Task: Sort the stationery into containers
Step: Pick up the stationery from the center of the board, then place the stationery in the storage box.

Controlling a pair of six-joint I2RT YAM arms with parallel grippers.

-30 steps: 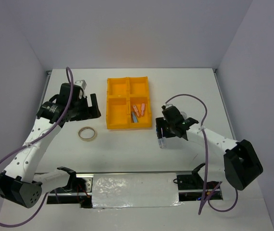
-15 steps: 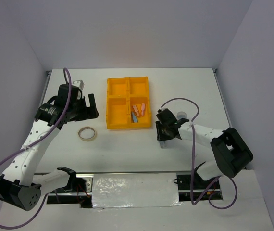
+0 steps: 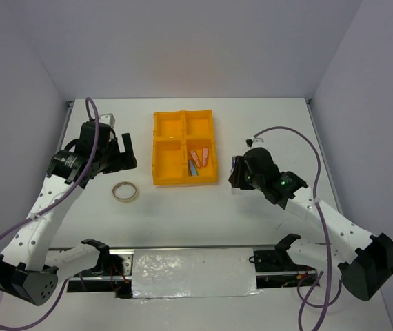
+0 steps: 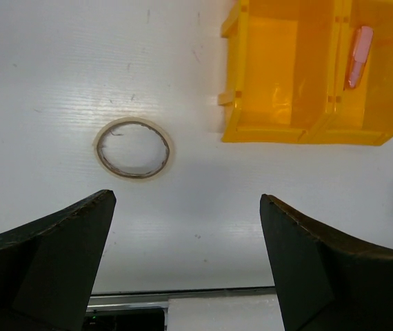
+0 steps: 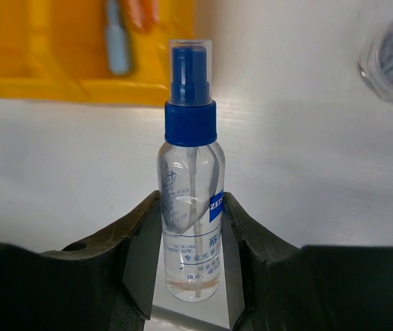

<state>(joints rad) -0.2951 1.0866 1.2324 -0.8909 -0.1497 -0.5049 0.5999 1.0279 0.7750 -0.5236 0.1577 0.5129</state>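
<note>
Right fingers [image 5: 138,231] clamped on the blue-capped spray bottle [image 5: 191,200], at the tray's [image 3: 184,182] four o'clock; carry it level, aim for an empty compartment [image 3: 169,162]. Left fingers [image 4: 52,248] apart over the tape ring [image 4: 134,148].

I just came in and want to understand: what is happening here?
Two robot arms are sorting stationery into the orange-yellow tray. The right gripper is shut on the clear bottle with blue cap, right of the tray. The left gripper hangs open over the table near the beige tape ring, not yet sorted. Two pink sticks and a light-blue stick lie in one compartment.
</note>
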